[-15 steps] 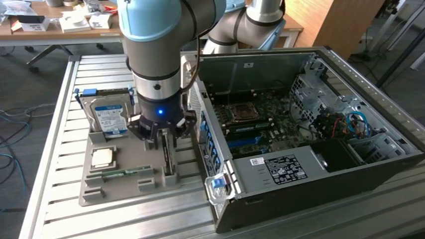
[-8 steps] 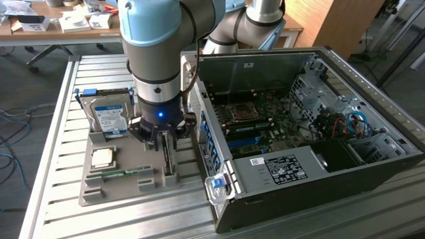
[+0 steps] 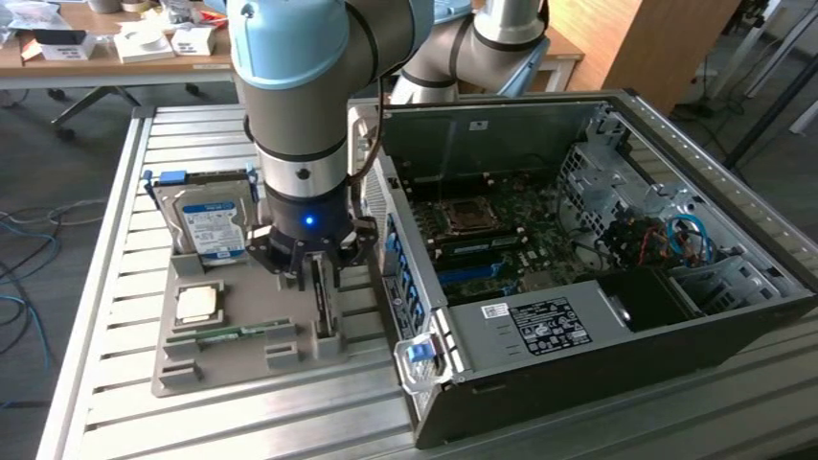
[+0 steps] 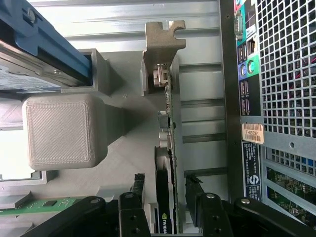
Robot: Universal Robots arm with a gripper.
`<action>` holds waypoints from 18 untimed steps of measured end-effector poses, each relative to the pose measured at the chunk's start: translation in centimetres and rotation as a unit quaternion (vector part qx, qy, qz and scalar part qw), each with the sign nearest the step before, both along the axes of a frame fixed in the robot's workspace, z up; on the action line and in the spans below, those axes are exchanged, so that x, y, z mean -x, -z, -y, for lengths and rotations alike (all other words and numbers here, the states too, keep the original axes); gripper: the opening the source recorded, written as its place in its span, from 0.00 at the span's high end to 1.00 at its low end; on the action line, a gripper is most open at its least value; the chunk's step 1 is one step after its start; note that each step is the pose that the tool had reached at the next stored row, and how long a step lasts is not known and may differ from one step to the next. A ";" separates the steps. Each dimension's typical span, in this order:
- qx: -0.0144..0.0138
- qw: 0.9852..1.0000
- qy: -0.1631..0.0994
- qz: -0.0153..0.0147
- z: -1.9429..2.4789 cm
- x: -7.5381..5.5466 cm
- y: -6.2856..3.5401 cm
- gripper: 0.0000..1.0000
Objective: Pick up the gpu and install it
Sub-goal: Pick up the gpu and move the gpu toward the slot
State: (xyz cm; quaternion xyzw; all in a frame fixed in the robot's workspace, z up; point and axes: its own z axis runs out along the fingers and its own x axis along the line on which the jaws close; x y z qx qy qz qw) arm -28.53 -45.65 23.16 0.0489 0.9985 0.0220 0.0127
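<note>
The gpu point(image 3: 328, 305) stands on its edge in a slot of the grey holder tray point(image 3: 192, 372), just beside the computer case point(image 3: 715, 287). My gripper point(image 3: 314, 270) hangs directly over it, pointing down. In the wrist view I see the gpu point(image 4: 168, 143) edge-on, a thin green board with a black cooler and silver bracket end. My gripper point(image 4: 167, 200) is open and straddles the card, with one of its black fingers point(image 4: 139, 195) on each side and small gaps to the card. Nothing is gripped.
A silver hard drive point(image 3: 213, 228) stands in the tray behind the gripper, with a CPU point(image 3: 198, 303) and a memory stick point(image 3: 238, 333) lying in front. The open case shows its motherboard point(image 3: 492, 240). The case's rear panel point(image 4: 276, 98) sits close beside the card.
</note>
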 end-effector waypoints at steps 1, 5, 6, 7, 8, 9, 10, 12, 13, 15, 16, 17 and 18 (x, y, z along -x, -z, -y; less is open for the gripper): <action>0.000 1.000 0.000 0.000 0.00 0.0 0.00 0.54; 0.000 1.000 0.000 0.000 0.00 0.0 0.00 0.61; 0.000 1.000 0.000 0.000 0.00 0.0 0.00 0.61; 0.000 1.000 0.000 0.000 0.00 0.0 0.00 0.61; 0.000 1.000 0.000 0.000 0.00 0.0 0.00 0.61; 0.000 1.000 0.000 0.000 0.00 0.0 0.00 0.61; 0.000 1.000 0.000 0.000 0.00 0.0 0.00 0.61; 0.000 1.000 0.000 0.000 0.05 0.0 0.02 0.61; 0.000 1.000 0.000 0.000 0.08 0.0 0.01 0.61; 0.000 1.000 0.000 0.000 0.09 0.0 0.00 0.61; 0.000 1.000 0.000 0.000 0.09 0.0 0.00 0.61; 0.000 1.000 0.000 0.000 0.09 0.0 0.00 0.61; 0.000 1.000 0.000 0.000 0.09 0.0 0.00 0.61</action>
